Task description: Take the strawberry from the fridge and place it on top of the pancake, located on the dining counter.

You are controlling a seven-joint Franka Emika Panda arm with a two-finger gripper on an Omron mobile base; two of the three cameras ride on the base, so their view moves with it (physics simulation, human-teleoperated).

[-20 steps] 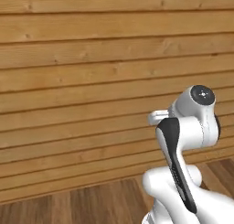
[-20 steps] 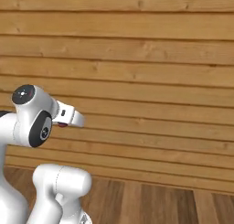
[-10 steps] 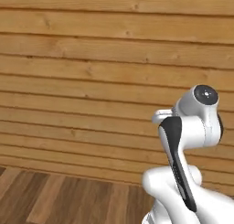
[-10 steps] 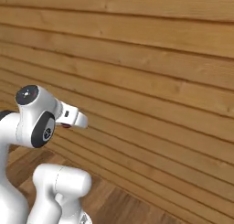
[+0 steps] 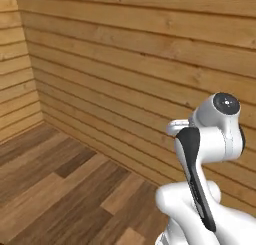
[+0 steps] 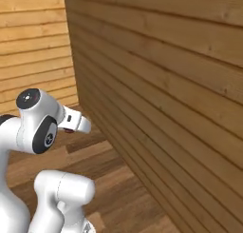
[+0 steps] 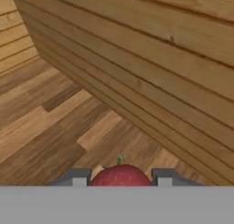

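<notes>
Your gripper pinches the strawberry between its fingertips. Since a second ago the base views have swung from flat plank wall to a room corner and floor: you're turning, probably toward the dining counter.

- The strawberry was deep red, with a small green stem.
- The wall was honey-brown in horizontal planks.
- The floor showed mixed light and dark brown boards.
- The gripper fingertips were grey.
</notes>
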